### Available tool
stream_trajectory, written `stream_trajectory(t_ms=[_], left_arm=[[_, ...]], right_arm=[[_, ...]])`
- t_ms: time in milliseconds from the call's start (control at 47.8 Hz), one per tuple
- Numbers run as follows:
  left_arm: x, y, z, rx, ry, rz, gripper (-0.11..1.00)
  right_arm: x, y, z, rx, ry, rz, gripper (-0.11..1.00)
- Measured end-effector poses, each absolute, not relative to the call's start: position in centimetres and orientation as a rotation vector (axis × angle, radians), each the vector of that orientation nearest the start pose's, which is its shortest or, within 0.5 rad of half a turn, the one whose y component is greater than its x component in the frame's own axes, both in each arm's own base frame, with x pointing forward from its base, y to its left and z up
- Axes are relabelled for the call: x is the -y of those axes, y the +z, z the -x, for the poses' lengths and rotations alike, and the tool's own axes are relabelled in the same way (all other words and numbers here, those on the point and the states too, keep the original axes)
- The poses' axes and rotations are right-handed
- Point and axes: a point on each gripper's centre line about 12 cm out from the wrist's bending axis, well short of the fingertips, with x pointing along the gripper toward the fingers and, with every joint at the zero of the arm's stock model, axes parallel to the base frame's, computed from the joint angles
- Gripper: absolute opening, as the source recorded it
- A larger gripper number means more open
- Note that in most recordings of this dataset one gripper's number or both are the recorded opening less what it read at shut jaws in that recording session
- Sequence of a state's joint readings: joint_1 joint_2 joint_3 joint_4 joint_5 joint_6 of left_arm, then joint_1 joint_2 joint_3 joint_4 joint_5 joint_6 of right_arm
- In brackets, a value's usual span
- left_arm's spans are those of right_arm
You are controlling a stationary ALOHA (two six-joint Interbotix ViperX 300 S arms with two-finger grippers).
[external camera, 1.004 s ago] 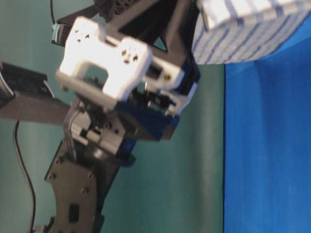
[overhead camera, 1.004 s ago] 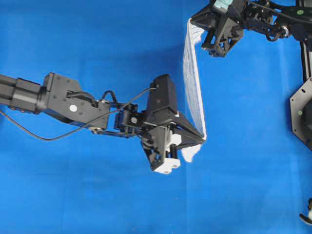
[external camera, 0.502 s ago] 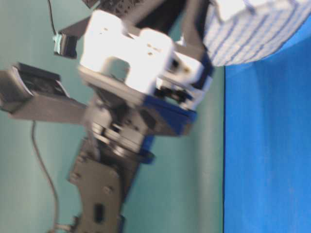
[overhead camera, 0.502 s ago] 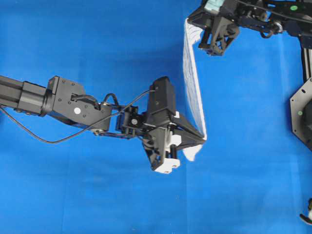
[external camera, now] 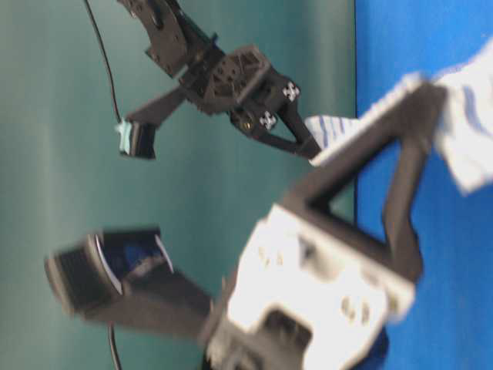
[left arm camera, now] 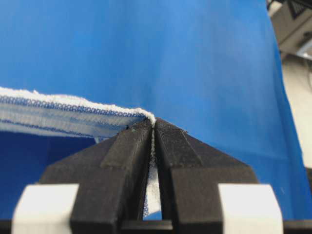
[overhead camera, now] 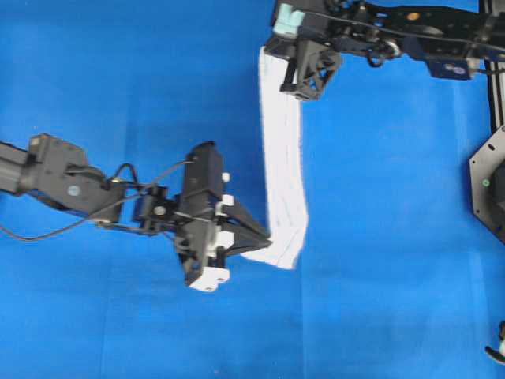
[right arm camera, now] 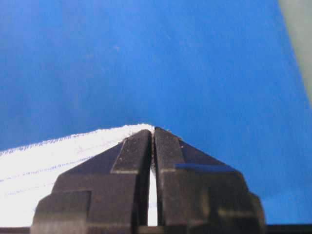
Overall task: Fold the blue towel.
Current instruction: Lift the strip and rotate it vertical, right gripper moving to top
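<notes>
Left gripper (overhead camera: 264,243) at six o'clock and right gripper (overhead camera: 293,87) at twelve each pinch a towel (overhead camera: 284,174) corner. Best carried level, kept taut.

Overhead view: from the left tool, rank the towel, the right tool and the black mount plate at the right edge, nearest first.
1. blue towel: its lower corner sits pinched in the left tool.
2. right tool: up top, gripping the towel's far end.
3. black mount plate: far right edge.

I've swung both grippers toward nine o'clock, and the blue towel (overhead camera: 282,170) now shows a broader face.
</notes>
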State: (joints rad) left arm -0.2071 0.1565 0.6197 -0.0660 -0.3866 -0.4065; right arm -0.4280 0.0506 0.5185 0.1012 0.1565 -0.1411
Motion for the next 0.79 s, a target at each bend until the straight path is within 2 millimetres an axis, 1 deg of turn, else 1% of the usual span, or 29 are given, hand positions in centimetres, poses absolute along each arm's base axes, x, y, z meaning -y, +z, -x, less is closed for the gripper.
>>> stream_trajectory(t_ms=[63, 167, 356, 418, 439, 523, 586, 628, 649, 690, 732, 753, 795], left_arm=[[8.4, 15.9, -41.2, -0.429, -0.079, 0.446, 0.02], [8.3, 15.5, -39.9, -0.451, -0.07, 0.475, 0.02], [8.3, 15.2, -39.6, -0.46, -0.067, 0.475, 0.02], [8.3, 15.2, -39.5, -0.46, -0.068, 0.476, 0.02], [8.3, 15.3, -39.5, -0.459, -0.069, 0.475, 0.02], [8.3, 15.2, -39.5, -0.46, -0.068, 0.476, 0.02], [8.4, 15.2, -39.5, -0.461, -0.069, 0.48, 0.03], [8.4, 15.2, -39.5, -0.464, -0.066, 0.489, 0.07], [8.4, 15.2, -39.5, -0.467, -0.067, 0.486, 0.11], [8.4, 15.1, -39.5, -0.473, -0.064, 0.488, 0.23], [8.3, 15.2, -39.5, -0.473, -0.06, 0.493, 0.36], [8.4, 15.1, -39.5, -0.476, -0.059, 0.495, 0.42], [8.3, 15.1, -39.5, -0.477, -0.055, 0.496, 0.56]], right_arm=[[17.2, 18.2, -38.5, -0.719, -0.375, -0.122, 0.01], [17.5, 17.6, -39.3, -0.727, -0.374, -0.123, 0.01], [17.6, 16.8, -40.4, -0.738, -0.367, -0.123, 0.02], [17.6, 16.8, -40.6, -0.738, -0.363, -0.12, 0.06], [17.5, 16.8, -40.7, -0.738, -0.361, -0.118, 0.08], [17.5, 16.9, -40.8, -0.735, -0.358, -0.111, 0.26], [17.6, 16.9, -40.8, -0.734, -0.359, -0.11, 0.45], [17.6, 16.9, -40.7, -0.733, -0.361, -0.112, 0.58], [17.6, 16.9, -40.8, -0.733, -0.36, -0.108, 0.64], [17.7, 16.9, -40.7, -0.733, -0.362, -0.109, 0.78], [17.8, 16.9, -40.7, -0.731, -0.362, -0.103, 0.86], [17.8, 16.9, -40.7, -0.729, -0.363, -0.102, 0.89], [17.8, 17.0, -40.8, -0.725, -0.362, -0.095, 0.89]])
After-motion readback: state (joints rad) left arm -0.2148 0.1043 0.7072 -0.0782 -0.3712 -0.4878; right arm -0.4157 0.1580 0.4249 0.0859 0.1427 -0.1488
